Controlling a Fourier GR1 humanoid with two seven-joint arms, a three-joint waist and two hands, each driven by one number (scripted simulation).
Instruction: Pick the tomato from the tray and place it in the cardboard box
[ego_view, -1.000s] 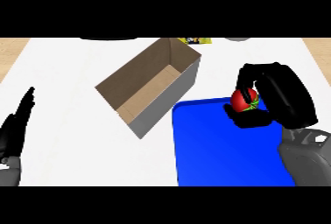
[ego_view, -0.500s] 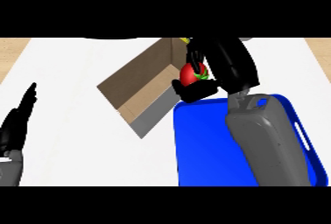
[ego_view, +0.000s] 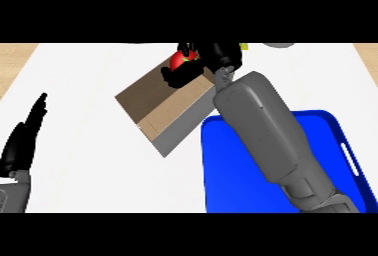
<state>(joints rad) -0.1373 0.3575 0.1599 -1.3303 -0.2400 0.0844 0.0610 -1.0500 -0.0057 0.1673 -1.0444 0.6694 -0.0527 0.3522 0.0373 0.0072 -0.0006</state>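
**Tomato over the box**

The right hand (ego_view: 205, 59) has its fingers curled round the tomato (ego_view: 179, 60). The hand holds it up over the far end of the box (ego_view: 159, 102). The blue tray (ego_view: 347, 165) lies back near the arm's elbow, well behind the hand. The tomato looks small, round, light and smooth, so it may slip or squash. It is best held round its sides. The left hand (ego_view: 22, 142) rests far off to the side, fingers straight.

Red tomato (ego_view: 177, 61), brown cardboard box (ego_view: 159, 102), blue tray (ego_view: 229, 175)
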